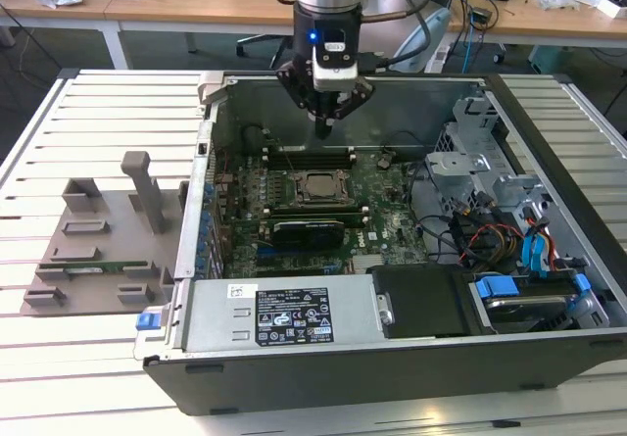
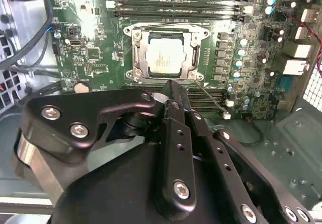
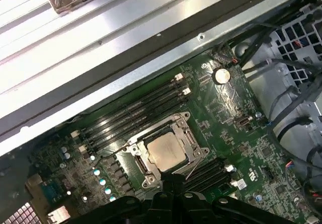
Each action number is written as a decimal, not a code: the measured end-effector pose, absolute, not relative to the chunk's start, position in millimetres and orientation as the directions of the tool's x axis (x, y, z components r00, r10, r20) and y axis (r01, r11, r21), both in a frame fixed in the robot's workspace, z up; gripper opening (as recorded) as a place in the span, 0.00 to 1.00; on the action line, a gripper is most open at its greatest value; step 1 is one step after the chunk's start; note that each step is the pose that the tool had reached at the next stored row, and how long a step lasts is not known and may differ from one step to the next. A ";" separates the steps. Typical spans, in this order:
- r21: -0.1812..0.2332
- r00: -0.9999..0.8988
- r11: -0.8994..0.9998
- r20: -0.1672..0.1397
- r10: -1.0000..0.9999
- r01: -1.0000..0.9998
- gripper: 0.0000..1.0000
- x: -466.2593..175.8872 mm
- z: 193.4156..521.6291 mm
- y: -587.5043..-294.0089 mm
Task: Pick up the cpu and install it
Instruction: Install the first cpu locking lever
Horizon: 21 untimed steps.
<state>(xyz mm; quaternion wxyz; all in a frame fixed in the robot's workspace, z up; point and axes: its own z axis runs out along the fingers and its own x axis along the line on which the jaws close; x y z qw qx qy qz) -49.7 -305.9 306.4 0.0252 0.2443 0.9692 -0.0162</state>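
In the exterior view, well to the left of the socket [image 1: 315, 189] and outside the case [image 1: 392, 358], a grey fixture [image 1: 98, 240] lies on the table [image 1: 39, 358]. Going right, the socket sits in the middle of the green board [image 1: 392, 225]. The cpu [image 1: 318, 186] lies flat inside the socket with its silvery top up. It is square, so it has no long axis, and in the second wrist view its edges [image 2: 163, 58] run parallel to the socket's frame. A thin wire lever [image 2: 207, 97] stands out from one corner of the socket. The gripper [image 1: 324, 127] hangs above the socket, a little toward its far side, over the memory slots [image 1: 304, 152]. It is clearly apart from the cpu. The jaws are pressed together into one point and I see nothing between them. In both wrist views the cpu lies just ahead of this point [image 2: 171, 85] [image 3: 173, 179] and below it. I judge that the chip already rests in its place and that the gripper is empty. To the right of the socket are cables [image 1: 490, 235] and a metal drive cage [image 1: 470, 152].
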 end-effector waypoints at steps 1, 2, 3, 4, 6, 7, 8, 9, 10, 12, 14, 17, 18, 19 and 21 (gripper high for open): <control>-0.019 -0.902 0.903 -0.057 0.428 0.430 0.11 -49.8 306.4 -305.9; -0.019 -0.906 0.907 -0.057 0.419 0.421 0.11 -49.8 306.5 -305.9; -0.019 -0.909 0.910 -0.057 0.412 0.414 0.11 -49.8 306.5 -305.9; -0.019 -0.913 0.914 -0.057 0.404 0.406 0.11 -49.8 306.5 -305.9; -0.019 -0.919 0.920 -0.057 0.389 0.391 0.11 -49.8 306.5 -305.9; -0.019 -0.923 0.924 -0.057 0.380 0.382 0.11 -49.8 306.4 -305.9; -0.019 -0.928 0.929 -0.057 0.368 0.370 0.11 -49.7 306.4 -305.9; -0.019 -0.931 0.932 -0.057 0.361 0.362 0.11 -49.8 306.4 -305.9; -0.019 -0.935 0.936 -0.057 0.349 0.351 0.11 -49.8 306.5 -305.9; -0.019 -0.943 0.944 -0.057 0.329 0.330 0.11 -49.8 306.4 -305.9; -0.019 -0.953 0.954 -0.057 0.299 0.300 0.11 -49.8 306.4 -305.9; -0.019 -0.961 0.962 -0.057 0.271 0.272 0.11 -49.8 306.4 -305.9; -0.019 -0.963 0.964 -0.057 0.263 0.265 0.11 -49.8 306.4 -305.9; -0.019 -0.966 0.967 -0.057 0.253 0.255 0.11 -49.8 306.5 -305.9; -0.019 -0.970 0.971 -0.057 0.237 0.238 0.11 -49.8 306.5 -305.9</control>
